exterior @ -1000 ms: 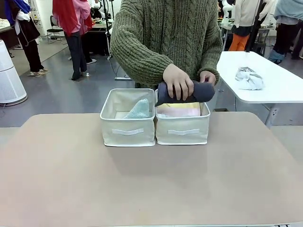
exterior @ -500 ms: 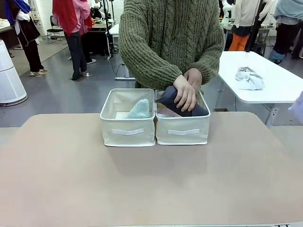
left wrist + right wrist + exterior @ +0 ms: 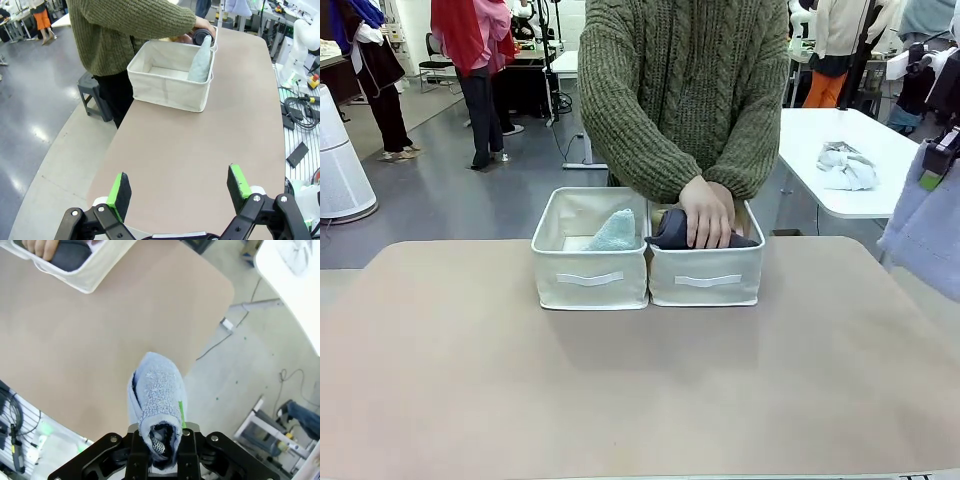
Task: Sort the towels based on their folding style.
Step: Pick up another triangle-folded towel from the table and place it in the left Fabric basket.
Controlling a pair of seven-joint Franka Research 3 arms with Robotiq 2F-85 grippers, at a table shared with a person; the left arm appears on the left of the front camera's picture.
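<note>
Near the far edge of the table (image 3: 620, 380), at its middle, two cream bins stand side by side and touching. In the left bin (image 3: 588, 280) a pale teal cone towel (image 3: 614, 232) leans against the wall next to its neighbour. In the right bin (image 3: 707, 282) lies the dark grey roll (image 3: 667, 232), with a person's hand (image 3: 708, 212) pressing down on top of it.

By the table's right edge, the right gripper (image 3: 160, 432) has its jaws pressed together on the narrow end of the light blue towel (image 3: 159, 400), whose wide end hangs down. Over the table's left end, the left gripper (image 3: 179, 190) hangs with its green pads (image 3: 119, 190) spread wide and nothing between them.
</note>
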